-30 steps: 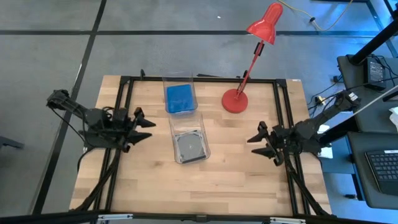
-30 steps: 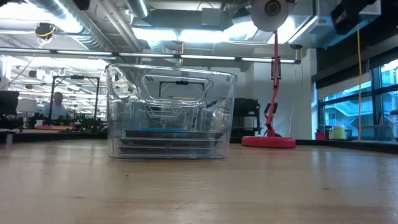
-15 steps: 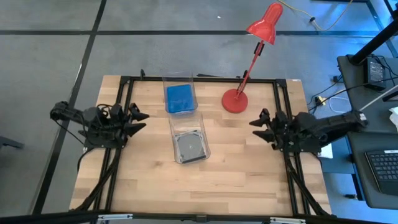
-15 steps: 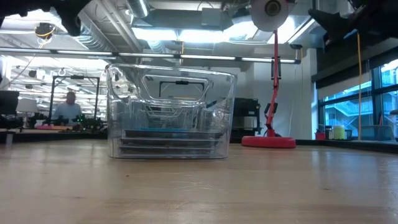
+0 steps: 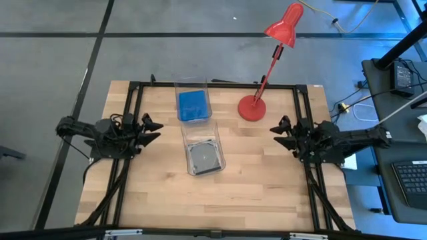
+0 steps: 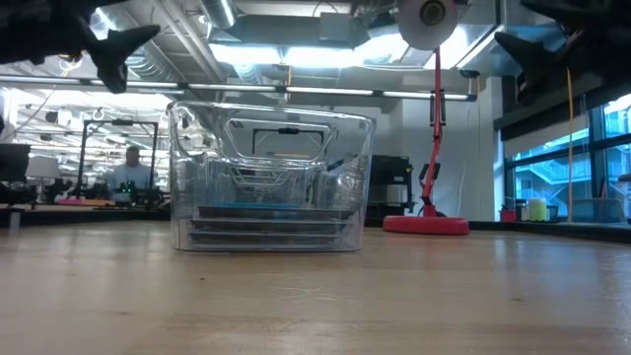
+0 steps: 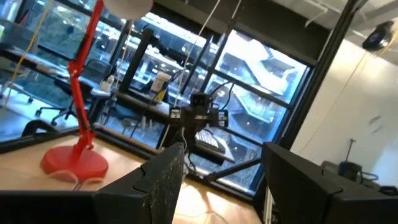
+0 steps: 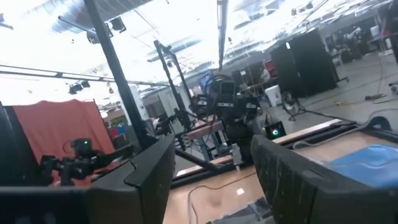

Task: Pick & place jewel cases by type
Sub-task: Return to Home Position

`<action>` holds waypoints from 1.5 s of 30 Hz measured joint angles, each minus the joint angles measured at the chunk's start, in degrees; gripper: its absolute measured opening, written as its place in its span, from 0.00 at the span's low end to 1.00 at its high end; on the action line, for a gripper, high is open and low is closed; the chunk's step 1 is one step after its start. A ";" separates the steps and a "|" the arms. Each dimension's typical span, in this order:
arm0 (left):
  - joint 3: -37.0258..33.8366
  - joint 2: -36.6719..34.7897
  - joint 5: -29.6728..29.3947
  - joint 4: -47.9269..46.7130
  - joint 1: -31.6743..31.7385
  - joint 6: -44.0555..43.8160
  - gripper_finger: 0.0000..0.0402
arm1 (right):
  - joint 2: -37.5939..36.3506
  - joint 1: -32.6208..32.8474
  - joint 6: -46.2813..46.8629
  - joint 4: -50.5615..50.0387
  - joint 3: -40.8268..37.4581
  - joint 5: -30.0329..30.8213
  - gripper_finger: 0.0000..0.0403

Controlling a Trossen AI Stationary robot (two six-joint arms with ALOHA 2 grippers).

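Note:
The jewel cases lie in two clear bins at mid-table. Blue cases [image 5: 193,105] lie flat in the far bin, grey cases showing a disc [image 5: 203,156] in the near bin. In the low view they show as flat stacks [image 6: 271,223] on the bin floors. My left gripper [image 5: 155,131] hangs open above the table, left of the bins, pointing at them. My right gripper [image 5: 277,134] hangs open to their right, pointing left. Both show high in the low view, the left gripper [image 6: 120,47] and the right gripper [image 6: 523,54]. Neither holds anything.
A red desk lamp stands with its base [image 5: 252,107] on the table's far side, right of the far bin [image 5: 193,87]; its head [image 5: 285,25] reaches beyond the far edge. A black frame rail [image 5: 131,120] runs round the table. Bare wood [image 5: 220,200] lies near the front edge.
Both arms have sunk lower and stretched out flatter, and their grippers have come down into the top of the low view. My right gripper has shifted toward the table's far edge. The bins and cases have stayed put.

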 joint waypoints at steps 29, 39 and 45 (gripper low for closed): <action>-2.44 -0.04 2.09 -5.47 4.78 -1.38 0.54 | 0.02 -0.78 -11.91 -6.17 -0.04 0.13 0.54; -2.44 -0.04 2.07 -5.43 4.78 -1.38 0.53 | 0.02 -0.78 -15.20 -15.48 -0.04 0.13 0.54; -2.44 -0.04 2.06 -5.43 4.78 -1.38 0.53 | 0.02 -0.78 -20.05 -16.94 -0.04 3.75 0.54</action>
